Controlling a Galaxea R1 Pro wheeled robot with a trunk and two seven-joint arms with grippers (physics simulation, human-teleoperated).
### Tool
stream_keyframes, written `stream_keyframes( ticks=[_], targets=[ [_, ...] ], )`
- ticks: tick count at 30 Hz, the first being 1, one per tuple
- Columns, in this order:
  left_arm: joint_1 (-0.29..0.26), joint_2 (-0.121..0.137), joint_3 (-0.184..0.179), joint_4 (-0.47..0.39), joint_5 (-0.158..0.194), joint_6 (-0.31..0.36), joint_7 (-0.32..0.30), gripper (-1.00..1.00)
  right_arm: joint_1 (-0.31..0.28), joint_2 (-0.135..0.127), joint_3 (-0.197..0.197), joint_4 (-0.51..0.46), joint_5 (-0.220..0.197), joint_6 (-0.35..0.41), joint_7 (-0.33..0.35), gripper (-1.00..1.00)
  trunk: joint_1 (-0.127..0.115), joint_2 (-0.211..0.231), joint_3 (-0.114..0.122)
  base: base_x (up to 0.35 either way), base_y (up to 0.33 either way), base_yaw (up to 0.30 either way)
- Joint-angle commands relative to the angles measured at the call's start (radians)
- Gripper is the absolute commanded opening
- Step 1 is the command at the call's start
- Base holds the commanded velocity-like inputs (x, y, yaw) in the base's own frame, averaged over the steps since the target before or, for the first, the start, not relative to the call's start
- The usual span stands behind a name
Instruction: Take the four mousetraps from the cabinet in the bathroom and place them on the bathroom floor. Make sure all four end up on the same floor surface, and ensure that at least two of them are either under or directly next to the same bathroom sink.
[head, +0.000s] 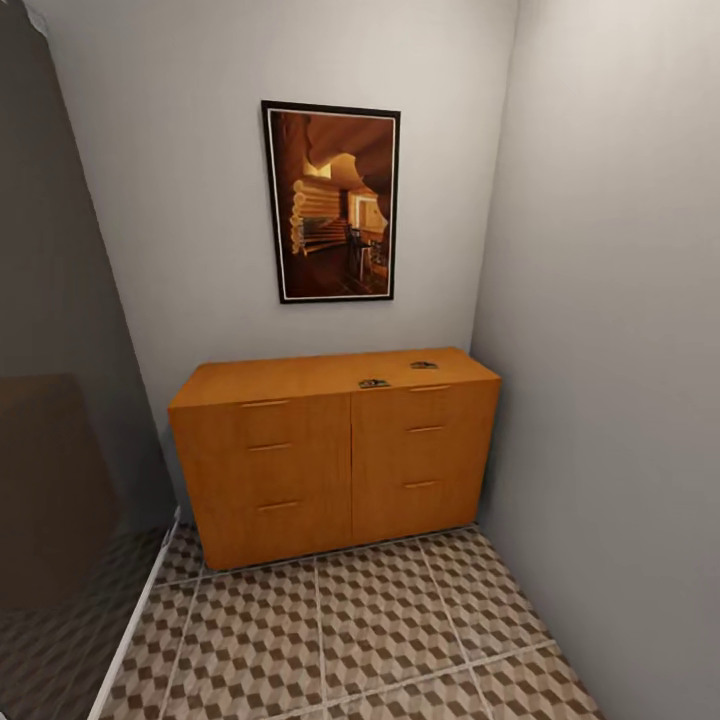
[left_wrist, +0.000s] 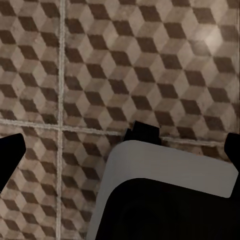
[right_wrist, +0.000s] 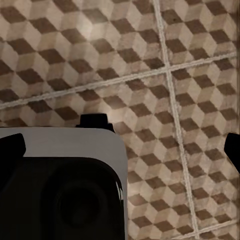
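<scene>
Cabinet (head: 335, 455) of orange-brown wood stands against the far wall in the head view, its right end close to the side wall, all six drawers shut with slim bar handles. Two mousetraps lie on its top near the front edge on the right half: one (head: 373, 383) near the middle seam, the other (head: 423, 365) further right and a little further back, apart from each other; their detail is too small to make out. Above the cabinet hangs a dark-framed picture (head: 333, 202) in brown tones. Bathroom floor (head: 350, 640) with its cube-pattern tiles and pale grout spreads in front of the cabinet. Each wrist view looks down at that same tiling, with a grey and black part of the robot's body (left_wrist: 165, 195) below the camera. Left gripper (left_wrist: 120, 150) and right gripper (right_wrist: 125, 147) show dark fingertips at opposite edges of their views, spread wide with nothing between them
</scene>
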Motion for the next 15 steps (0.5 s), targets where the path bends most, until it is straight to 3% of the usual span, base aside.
stream_keyframes(
  ticks=[1, 15],
  targets=[
    [-0.001, 0.0, -0.008, 0.0, 0.008, -0.003, 0.003, 1.0, -0.001, 0.0, -0.008, 0.003, 0.011, -0.006, -0.003, 1.0, 0.0, 0.0, -0.001, 0.297, -0.146, 0.0],
    [-0.001, 0.0, -0.008, 0.0, 0.008, -0.003, 0.003, 1.0, -0.001, 0.001, -0.008, 0.003, 0.013, -0.006, -0.003, 1.0, 0.0, 0.0, -0.001, 0.291, -0.154, 0.0]
  ],
)
